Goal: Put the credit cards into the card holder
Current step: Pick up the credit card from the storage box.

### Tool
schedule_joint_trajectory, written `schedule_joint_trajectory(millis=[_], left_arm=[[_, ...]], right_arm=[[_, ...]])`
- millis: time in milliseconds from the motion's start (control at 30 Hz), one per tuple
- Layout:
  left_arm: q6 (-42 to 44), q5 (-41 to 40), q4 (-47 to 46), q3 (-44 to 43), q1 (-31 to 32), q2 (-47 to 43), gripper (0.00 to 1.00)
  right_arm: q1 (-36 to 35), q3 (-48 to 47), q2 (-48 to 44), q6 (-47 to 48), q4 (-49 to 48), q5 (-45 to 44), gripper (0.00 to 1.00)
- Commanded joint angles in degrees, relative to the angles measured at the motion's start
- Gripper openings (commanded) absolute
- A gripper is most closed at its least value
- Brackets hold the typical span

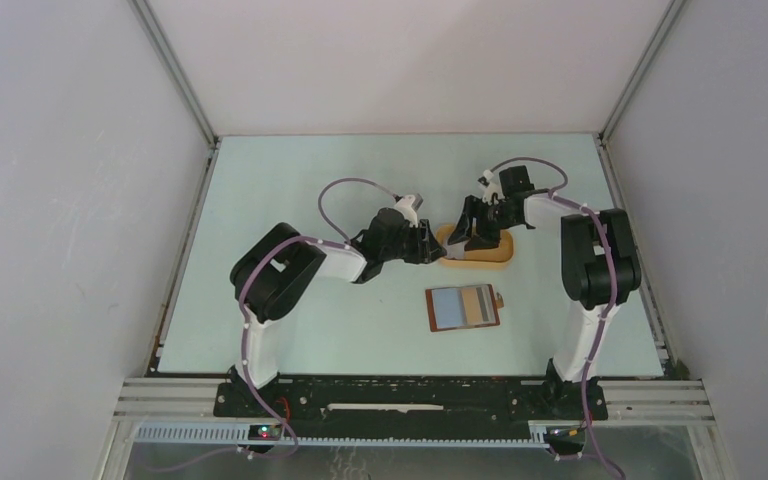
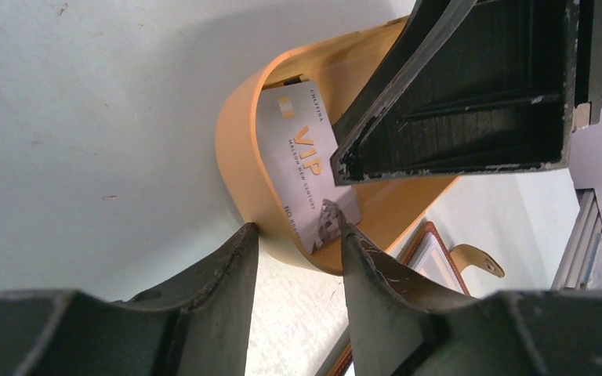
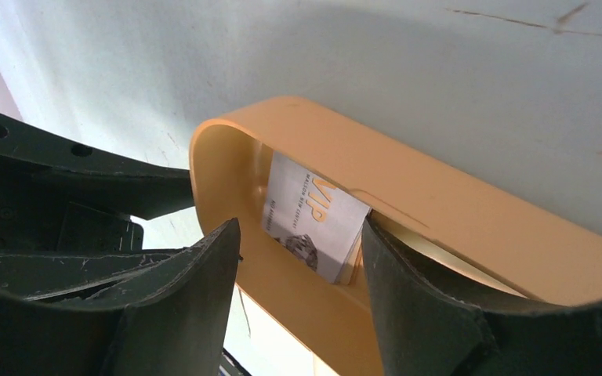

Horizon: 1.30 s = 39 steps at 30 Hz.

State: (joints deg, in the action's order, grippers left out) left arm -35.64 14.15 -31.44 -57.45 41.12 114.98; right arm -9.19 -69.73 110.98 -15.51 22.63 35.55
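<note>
The credit cards [image 2: 302, 157] lie stacked in the orange-yellow oval tray [image 1: 500, 255], a pale grey "VIP" card on top; the stack also shows in the right wrist view [image 3: 313, 215]. The card holder [image 1: 463, 307] lies open and flat in front of the tray, with a pale card in its left half; its edge and tab show in the left wrist view [image 2: 431, 254]. My left gripper [image 2: 298, 235] is open, one finger outside the tray's end wall, the other inside on the top card. My right gripper [image 3: 298, 239] is open inside the tray, one finger beside the stack.
In the top view both grippers meet over the tray's left end, left [image 1: 434, 246] and right [image 1: 476, 238], very close together. The right gripper's body [image 2: 470, 86] fills the left wrist view's upper right. White enclosure walls ring the pale table [image 1: 290, 200].
</note>
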Motion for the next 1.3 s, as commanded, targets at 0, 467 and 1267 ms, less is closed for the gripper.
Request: schedule_joint_trajectory(millis=[0,467,1267], left_arm=[[0.4,0.9,0.4,-2.8,0.3,0.6,0.46],[-0.8,1.4,-1.7,-1.7,-0.1,0.7,0.42],[-2.8,3.1,-4.6,-0.8,-1.3,1.4,0.42]], right_arm=[[-1.5,-1.5,2.0,-1.1,0.6,2.2,0.67],[-0.5,-1.8,1.7,-4.7,-2.7,12.4,0.65],[-0.1,-1.1,0.8,-7.4,-6.5,21.4,0.53]])
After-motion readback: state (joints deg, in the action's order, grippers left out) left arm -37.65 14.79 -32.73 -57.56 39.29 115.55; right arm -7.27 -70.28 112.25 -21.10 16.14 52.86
